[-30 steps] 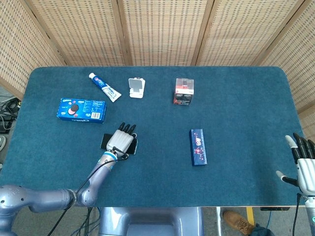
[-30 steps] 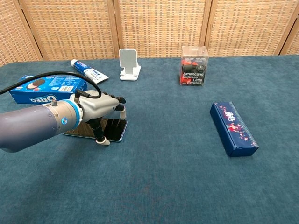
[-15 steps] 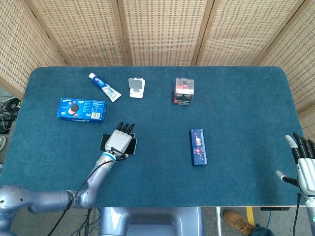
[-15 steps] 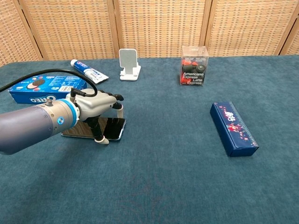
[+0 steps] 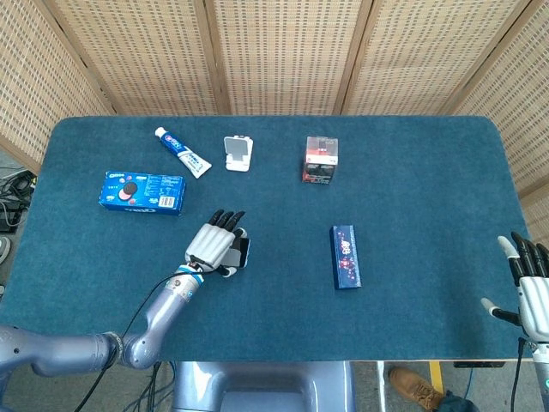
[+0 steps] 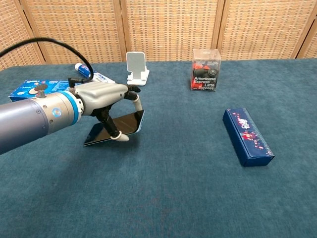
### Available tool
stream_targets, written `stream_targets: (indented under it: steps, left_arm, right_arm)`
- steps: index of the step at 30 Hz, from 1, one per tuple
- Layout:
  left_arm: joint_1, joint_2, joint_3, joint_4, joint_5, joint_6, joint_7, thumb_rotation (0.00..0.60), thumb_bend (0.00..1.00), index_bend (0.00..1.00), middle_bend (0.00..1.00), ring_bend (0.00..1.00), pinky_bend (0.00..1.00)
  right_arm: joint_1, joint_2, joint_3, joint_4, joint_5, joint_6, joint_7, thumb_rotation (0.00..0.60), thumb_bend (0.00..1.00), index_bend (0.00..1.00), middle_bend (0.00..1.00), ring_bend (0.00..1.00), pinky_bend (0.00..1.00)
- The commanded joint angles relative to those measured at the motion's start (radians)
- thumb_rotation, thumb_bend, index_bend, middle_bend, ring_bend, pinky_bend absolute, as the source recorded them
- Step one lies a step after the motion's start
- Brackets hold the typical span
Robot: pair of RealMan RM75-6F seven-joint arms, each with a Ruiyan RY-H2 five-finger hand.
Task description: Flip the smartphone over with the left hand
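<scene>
Smartphone tilting left of the table's middle, the left hand is pinching it and needing steady, unhurried wrist rotation to avoid slipping.

Head view: the left robot hand covers most of the smartphone; only a dark sliver shows at the hand's right side. Which face of the phone is up cannot be told from here.

Chest view: the left robot hand hides the phone's upper left part. The cookie box is partly behind the arm, its right end covered. The toothpaste tube shows only in short bits above the hand.

The right robot hand sits at the head view's lower right corner, wrist cut by the edge; the chest view does not show it.

Print on the dark blue box is too small to read.
</scene>
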Motion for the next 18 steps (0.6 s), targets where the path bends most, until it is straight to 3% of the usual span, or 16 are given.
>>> stream_targets:
  steps: [1, 8, 18]
  left_arm:
    - [0.022, 0.018, -0.026, -0.025, 0.08, -0.006, -0.114, 0.6, 0.19, 0.62, 0.0, 0.0, 0.0]
    - [0.054, 0.014, -0.048, -0.022, 0.157, -0.014, -0.296, 0.6, 0.19, 0.62, 0.0, 0.0, 0.0]
    - [0.122, -0.035, -0.086, 0.051, 0.324, -0.027, -0.762, 0.6, 0.19, 0.62, 0.0, 0.0, 0.0]
  right_arm:
    - [0.0, 0.0, 0.0, 0.0, 0.0, 0.001, 0.001, 0.6, 0.0, 0.0, 0.0, 0.0, 0.0]
    - [-0.001, 0.0, 0.0, 0.001, -0.001, 0.002, 0.002, 0.6, 0.0, 0.0, 0.0, 0.0, 0.0]
    - [0.003, -0.004, 0.001, 0.004, 0.006, -0.007, -0.009, 0.6, 0.0, 0.0, 0.0, 0.0, 0.0]
